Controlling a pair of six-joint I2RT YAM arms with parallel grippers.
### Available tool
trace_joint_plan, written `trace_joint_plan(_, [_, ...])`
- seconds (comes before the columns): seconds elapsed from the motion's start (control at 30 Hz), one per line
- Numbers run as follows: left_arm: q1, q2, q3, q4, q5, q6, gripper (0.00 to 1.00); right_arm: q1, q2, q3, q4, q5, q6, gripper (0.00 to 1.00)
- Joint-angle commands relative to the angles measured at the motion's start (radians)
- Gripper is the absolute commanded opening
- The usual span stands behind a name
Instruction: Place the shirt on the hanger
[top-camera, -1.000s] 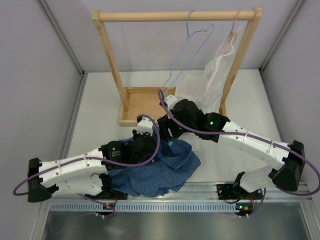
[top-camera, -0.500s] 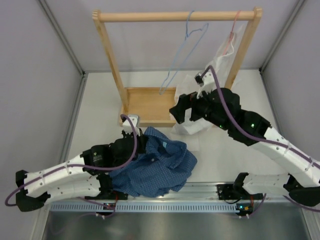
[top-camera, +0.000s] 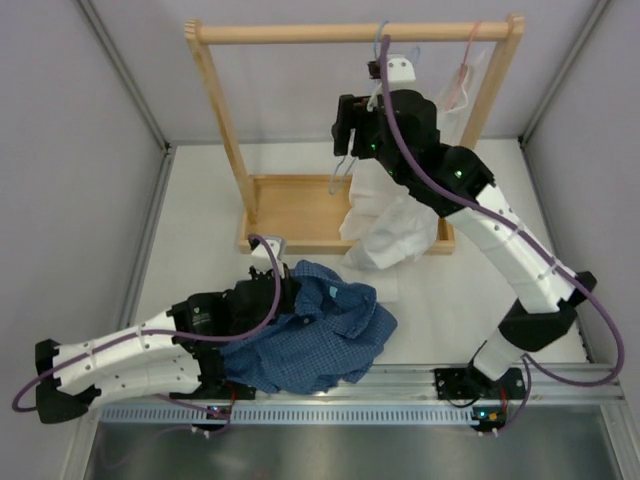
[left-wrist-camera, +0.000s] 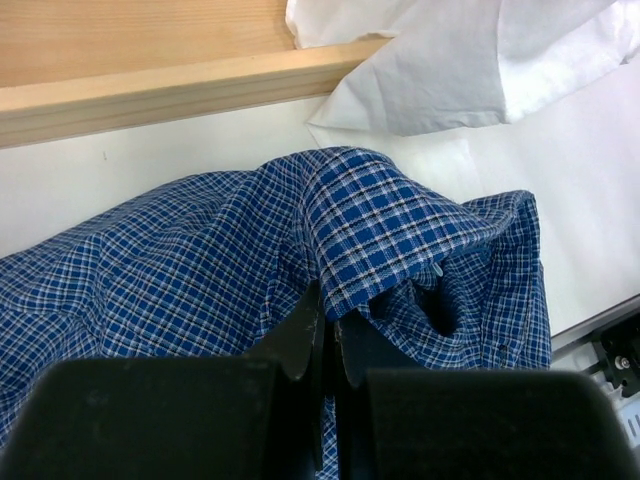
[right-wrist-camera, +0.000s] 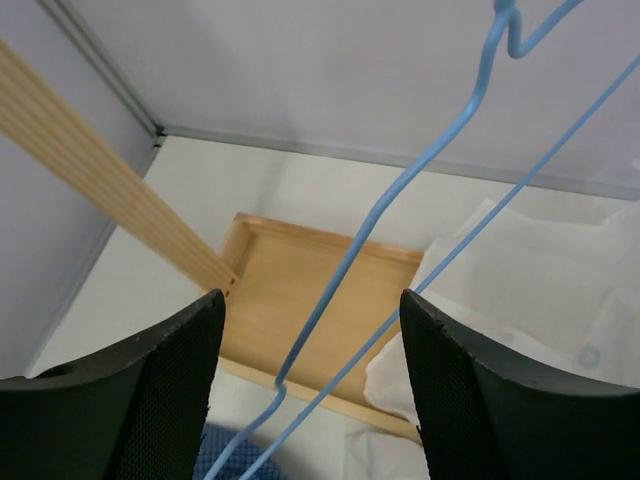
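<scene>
**A:** Starting on the left, how far along is this looking?

**B:** Early, I'm judging. The left gripper (left-wrist-camera: 325, 335) is pinching a fold of the shirt (left-wrist-camera: 180, 270) beside the collar, with its jaws pressed together on the cloth. The shirt is lying in a crumpled heap on the table (top-camera: 200, 220), just in front of the base of the wooden rack (top-camera: 300, 33). No part of it is touching the hanger.

**A:** And moving right?

**B:** The hanger (right-wrist-camera: 520, 180) is hanging bare by its hook from the rack's top bar, well apart from the shirt. The right gripper (right-wrist-camera: 310, 305) is hovering up at it with its jaws spread. Both blue wires are running between the fingers, and I'm not seeing them closed on anything. Further right, the white shirt (top-camera: 395, 215) is draping down over the rack's base.

**A:** So what is remaining?

**B:** Nearly everything, I'm guessing. The hanger is waiting to be gripped and brought down. The collar is needing to be opened, and both hanger shoulders are needing to go inside the shirt.
</scene>
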Motion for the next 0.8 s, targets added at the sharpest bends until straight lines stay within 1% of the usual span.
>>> trace_joint_plan(0.0, [0.004, 0.001, -0.016, 0.06, 0.023, -0.02, 0.0, -0.021, 0.103, 0.152, -0.133, 0.13, -0.063, 0.67])
trace_joint_plan(0.03, [0.004, 0.004, -0.019, 0.059, 0.027, -0.02, 0.0, -0.023, 0.108, 0.174, -0.149, 0.172, -0.07, 0.65])
trace_joint_plan(0.1, [0.004, 0.004, -0.028, 0.06, 0.04, -0.02, 0.0, -0.021, 0.084, 0.151, -0.156, 0.211, -0.063, 0.64])
trace_joint_plan(0.13, [0.004, 0.006, -0.031, 0.062, 0.041, -0.023, 0.0, -0.021, 0.07, 0.115, -0.155, 0.214, -0.062, 0.62])
trace_joint_plan(0.3, [0.004, 0.026, -0.045, 0.079, 0.038, -0.028, 0.0, -0.023, -0.019, 0.006, -0.156, 0.227, -0.039, 0.6])
trace_joint_plan(0.43, [0.004, 0.049, -0.045, 0.091, 0.046, -0.028, 0.0, -0.042, -0.063, -0.07, -0.156, 0.17, -0.04, 0.43])
trace_joint_plan(0.47, [0.004, 0.053, -0.045, 0.091, 0.047, -0.03, 0.0, -0.058, -0.068, -0.077, -0.156, 0.155, -0.045, 0.41])
trace_joint_plan(0.5, [0.004, 0.061, -0.042, 0.091, 0.05, -0.03, 0.0, -0.067, -0.076, -0.09, -0.156, 0.127, -0.05, 0.34])
trace_joint_plan(0.57, [0.004, 0.067, -0.042, 0.092, 0.053, -0.03, 0.0, -0.087, -0.083, -0.099, -0.158, 0.112, -0.051, 0.26])
trace_joint_plan(0.7, [0.004, 0.067, -0.045, 0.092, 0.055, -0.028, 0.0, -0.101, -0.1, -0.113, -0.158, 0.096, -0.06, 0.19])
trace_joint_plan(0.77, [0.004, 0.067, -0.045, 0.091, 0.055, -0.027, 0.0, -0.114, -0.105, -0.114, -0.158, 0.082, -0.065, 0.18])
